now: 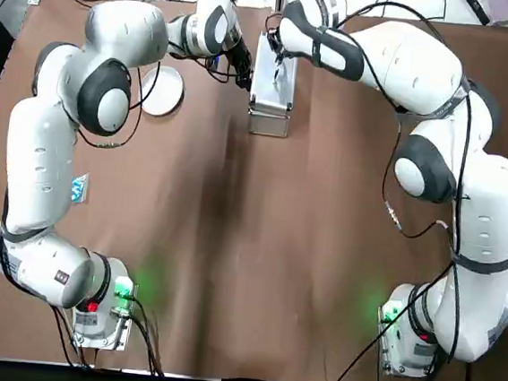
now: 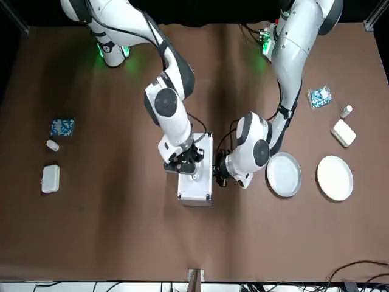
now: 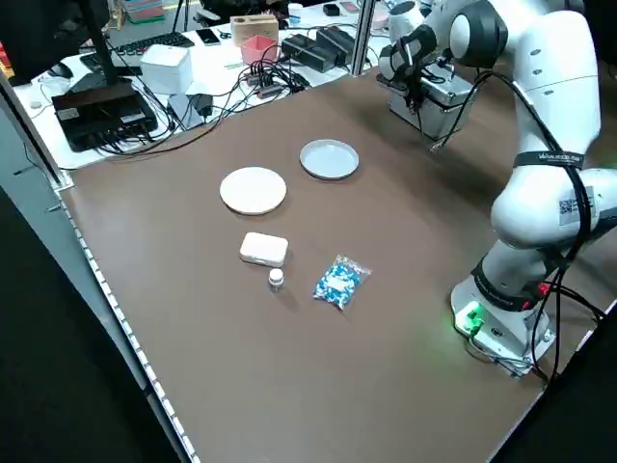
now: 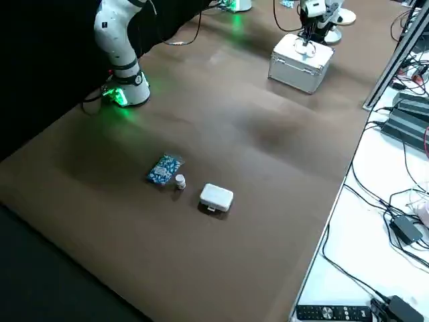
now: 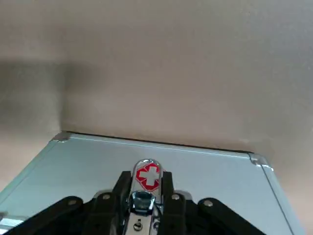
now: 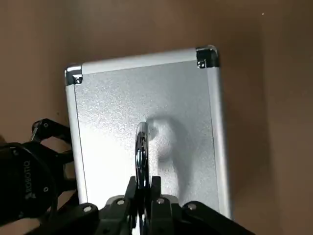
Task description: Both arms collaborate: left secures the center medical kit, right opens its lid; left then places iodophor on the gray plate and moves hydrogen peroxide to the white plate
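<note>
Front view | right tool [image 2: 182, 163] pinching lid [image 2: 197, 165] handle | left tool [image 2: 220, 176] pinching clasp | rigid hinged lid, lifting by handle.

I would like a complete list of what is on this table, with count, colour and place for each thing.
medical kit: one, silver-white, table centre, lid closed
gray plate: one, greyish and rimmed, on the robot's left of the kit
white plate: one, cream-white, beyond the gray plate
rounded boxes: two, white, one on each side
small bottles: two, pale, one by each box
packets: two, blue-white, one on each side
table: one, brown
left gripper: black, closed on the kit's red-cross latch
right gripper: black, closed on the lid handle
</note>
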Available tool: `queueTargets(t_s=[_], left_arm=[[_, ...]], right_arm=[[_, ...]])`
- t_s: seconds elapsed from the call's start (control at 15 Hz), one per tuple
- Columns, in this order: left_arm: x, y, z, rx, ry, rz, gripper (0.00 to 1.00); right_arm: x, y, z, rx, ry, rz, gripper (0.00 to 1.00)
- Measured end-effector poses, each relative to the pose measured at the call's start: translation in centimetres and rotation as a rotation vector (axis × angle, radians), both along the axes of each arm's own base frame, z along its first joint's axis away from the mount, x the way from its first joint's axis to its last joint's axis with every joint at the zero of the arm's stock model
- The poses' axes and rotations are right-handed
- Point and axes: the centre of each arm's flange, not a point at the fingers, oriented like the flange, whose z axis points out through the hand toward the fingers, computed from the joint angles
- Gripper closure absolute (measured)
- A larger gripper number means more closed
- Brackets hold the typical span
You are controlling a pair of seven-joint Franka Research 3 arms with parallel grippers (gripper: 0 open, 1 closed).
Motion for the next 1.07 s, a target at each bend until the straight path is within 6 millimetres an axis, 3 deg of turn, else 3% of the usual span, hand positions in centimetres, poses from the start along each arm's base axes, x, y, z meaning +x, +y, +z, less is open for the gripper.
queueTargets(t_s=[0.33, 1.07], left_arm=[[0.0, 0.0, 0.0, 0.000, 0.000, 0.000, 0.69], [0.0, 0.0, 0.1, -0.001, -0.001, 0.000, 0.69]], right_arm=[[0.9, -1.5, 0.0, 0.062, 0.064, 0.034, 0.87], [4.1, -8.8, 1.6, 0.218, 0.255, 0.106, 0.87]])
